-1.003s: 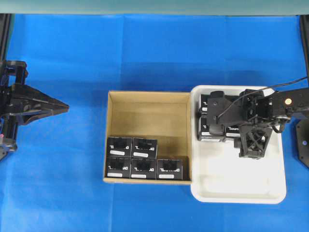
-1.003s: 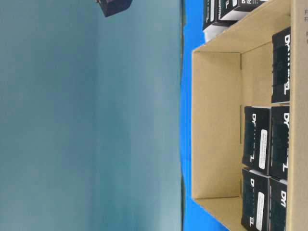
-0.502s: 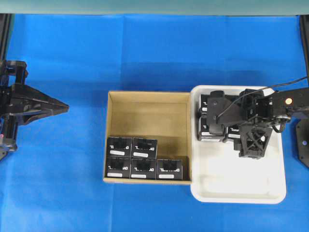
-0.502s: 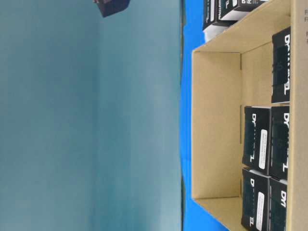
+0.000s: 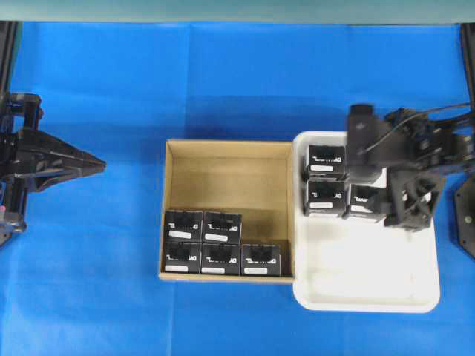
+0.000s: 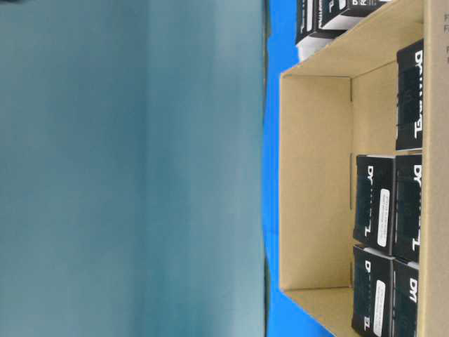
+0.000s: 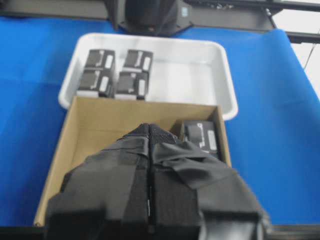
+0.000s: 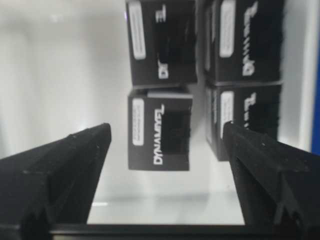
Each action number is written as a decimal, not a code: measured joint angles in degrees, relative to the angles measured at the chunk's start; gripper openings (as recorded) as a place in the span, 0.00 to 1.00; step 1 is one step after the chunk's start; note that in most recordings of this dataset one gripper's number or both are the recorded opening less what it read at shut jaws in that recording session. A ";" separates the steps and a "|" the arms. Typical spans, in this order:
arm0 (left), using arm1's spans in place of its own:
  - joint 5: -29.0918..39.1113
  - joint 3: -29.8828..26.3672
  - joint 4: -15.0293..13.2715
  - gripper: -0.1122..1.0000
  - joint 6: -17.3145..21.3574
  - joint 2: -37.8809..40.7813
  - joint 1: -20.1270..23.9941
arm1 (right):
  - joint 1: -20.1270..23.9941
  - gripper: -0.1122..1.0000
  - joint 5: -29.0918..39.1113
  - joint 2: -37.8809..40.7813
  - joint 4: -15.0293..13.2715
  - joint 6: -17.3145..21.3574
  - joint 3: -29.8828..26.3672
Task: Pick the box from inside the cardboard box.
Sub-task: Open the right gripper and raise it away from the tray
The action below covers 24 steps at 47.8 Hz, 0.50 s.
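Note:
The cardboard box (image 5: 230, 178) sits mid-table, and several small black boxes (image 5: 221, 226) lie along its near side. The table-level view shows its wall (image 6: 316, 182) and some of the black boxes (image 6: 382, 203). My left gripper (image 5: 100, 162) is shut and empty, hovering left of the carton. In its wrist view the shut gripper tips (image 7: 149, 130) hide most of the carton (image 7: 100, 120), and one black box (image 7: 200, 135) shows. My right gripper (image 5: 386, 170) is open and empty over the white tray. Its fingers (image 8: 65, 165) frame a black box (image 8: 159, 132) lying in the tray.
The white plastic tray (image 5: 371, 289) stands against the carton's right side. It holds several black boxes (image 5: 326, 157) at its far end, and its near half is bare. The tray also shows in the left wrist view (image 7: 200, 75). A blue cloth covers the table.
My right gripper has drawn back to the right and up, uncovering the black boxes in the tray. It has also left the table-level view. The left arm has not moved.

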 measured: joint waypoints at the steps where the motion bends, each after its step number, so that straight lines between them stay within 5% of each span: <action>1: 0.00 0.00 0.00 0.04 0.00 0.00 0.00 | -0.18 0.92 -0.26 -0.97 0.00 0.00 -0.09; 24: 0.00 0.00 0.00 0.04 0.00 0.00 0.00 | -1.41 0.92 -16.61 -19.42 0.00 0.09 7.38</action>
